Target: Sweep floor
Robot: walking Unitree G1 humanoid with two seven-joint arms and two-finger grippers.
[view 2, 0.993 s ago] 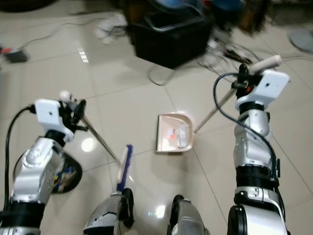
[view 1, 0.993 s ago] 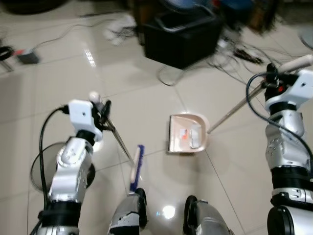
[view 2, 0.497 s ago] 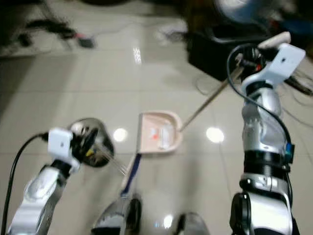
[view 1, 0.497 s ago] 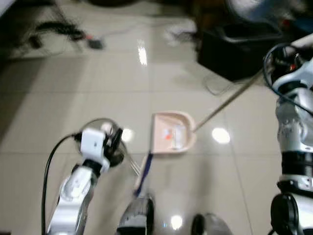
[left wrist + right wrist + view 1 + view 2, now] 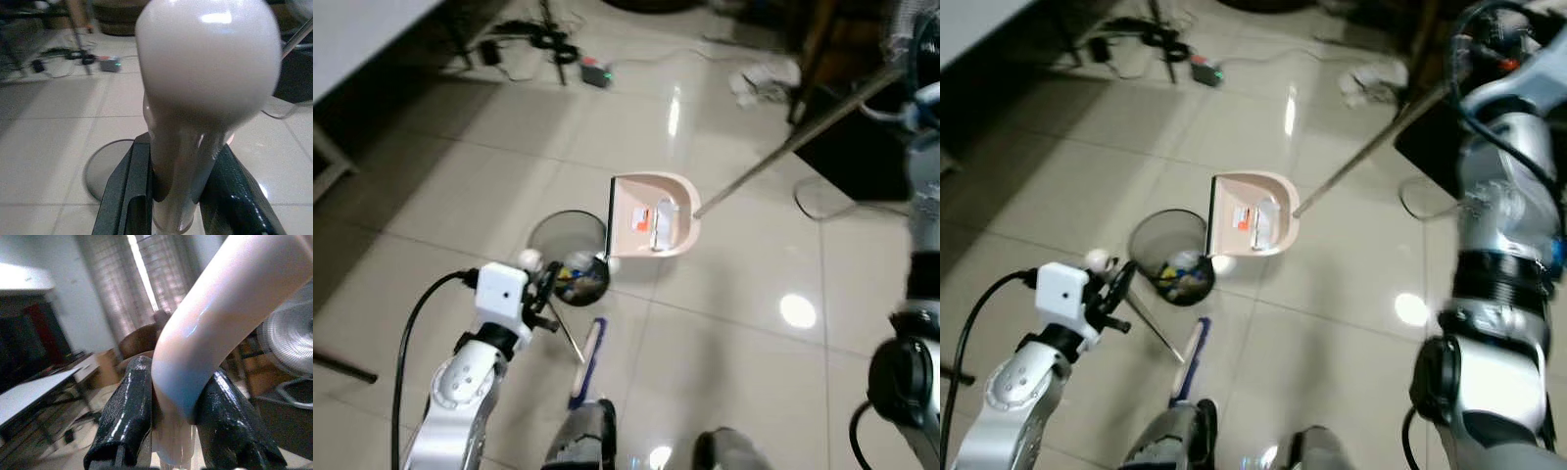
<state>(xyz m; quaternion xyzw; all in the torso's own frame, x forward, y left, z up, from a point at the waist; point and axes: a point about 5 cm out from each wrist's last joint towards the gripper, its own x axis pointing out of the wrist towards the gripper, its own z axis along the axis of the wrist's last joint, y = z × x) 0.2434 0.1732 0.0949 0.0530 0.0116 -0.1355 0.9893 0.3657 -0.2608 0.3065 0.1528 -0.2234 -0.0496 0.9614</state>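
Observation:
A beige dustpan (image 5: pixel 651 215) holding a few scraps hovers or rests just beyond a small wire bin (image 5: pixel 570 259) that has rubbish in it. Its long thin handle (image 5: pixel 773 157) slants up to my right gripper (image 5: pixel 1474 49), which the right wrist view shows shut on the pale curved grip (image 5: pixel 195 328). My left gripper (image 5: pixel 543 289) is shut on the broom's rounded beige knob (image 5: pixel 205 63). The thin broom stick runs down to the blue brush head (image 5: pixel 587 360), which lies on the tiles by my feet.
Cables and a power strip (image 5: pixel 592 73) lie at the back. Crumpled white paper (image 5: pixel 764 76) sits near a dark box (image 5: pixel 862 147) at the right. A white table edge (image 5: pixel 352 39) and its leg are at the far left. Glossy tiles stretch around the bin.
The whole view has swung left as I turned. The bin now sits right by the dustpan's straight edge, closer than half a second ago. Both grippers still hold their handles.

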